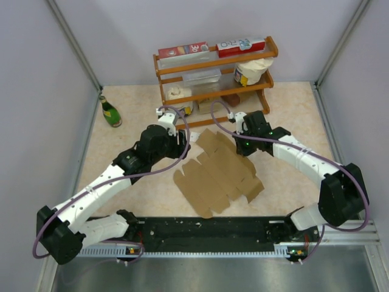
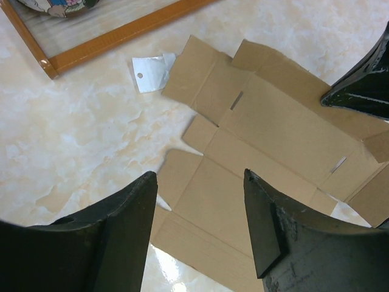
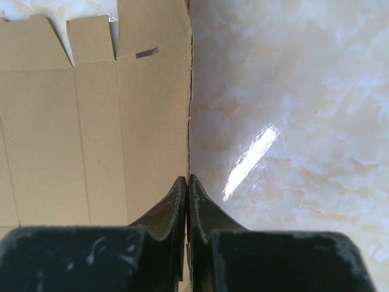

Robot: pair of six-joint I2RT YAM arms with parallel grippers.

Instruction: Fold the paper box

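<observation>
Nearest of all, the right pincer [image 3: 187, 181] has its two black tips pressed together on the right-hand edge of the paper box [image 1: 219, 173]. The cardboard's rim runs straight into the seam between them, so it looks clamped on that edge. The paper box is a flat die-cut sheet lying unfolded on the table [image 1: 292, 109], flaps and slots showing and its right-hand side panel raised in the right pincer. Over the box's far left side hangs the left pincer [image 2: 199, 176], spread wide and touching nothing. Just beyond that side lies a small white scrap [image 2: 151, 73], a wooden shelf [image 1: 213, 91] stands farther behind the box, and a green bottle [image 1: 110, 112] is well off to the box's left. My worry is the grip: it bites only the very rim, so a pull could slip off or tear the card. With nothing pinning the sheet, lifting that edge further may drag the whole box across the glossy table rather than bend a crease, or bend it along the wrong score line.
</observation>
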